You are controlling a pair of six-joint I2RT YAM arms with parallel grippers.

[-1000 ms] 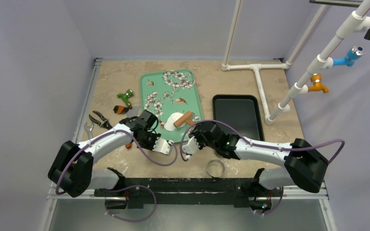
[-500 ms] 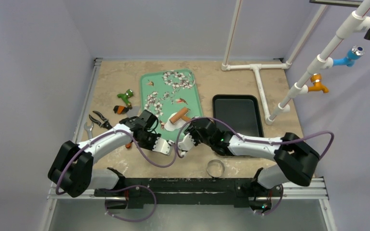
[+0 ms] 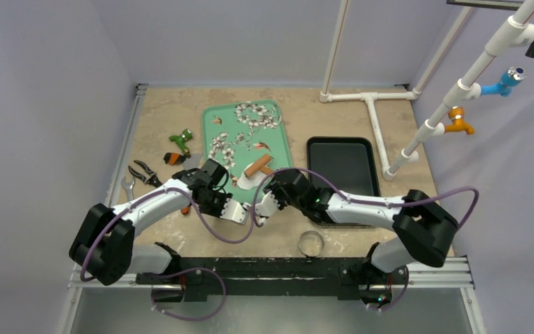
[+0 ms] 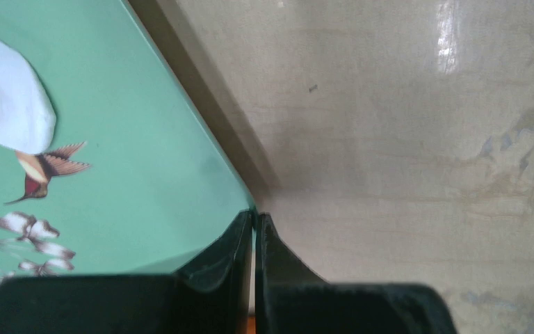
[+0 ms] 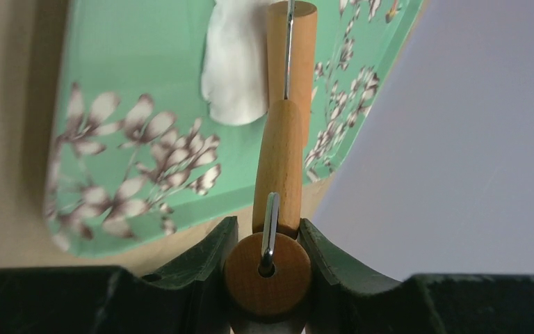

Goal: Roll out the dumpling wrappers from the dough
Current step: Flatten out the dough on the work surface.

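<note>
Right arm's swung in leftward over the bench (image 3: 174,118), so on the green tray (image 3: 231,136) the rolling pin (image 5: 284,160) has rolled farther across the dough (image 5: 233,69) at the tray's near end. Right gripper (image 5: 268,257) jaws clamp the pin's handle; left gripper (image 4: 254,223) jaws are closed at the tray's edge. Looks mid-roll, no thin wrapper yet.

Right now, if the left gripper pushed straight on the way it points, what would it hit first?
Most likely the rim of the green tray. The left gripper, jaws shut, points down at that edge, right where it meets the table. I can't tell whether the tips already touch it.
</note>
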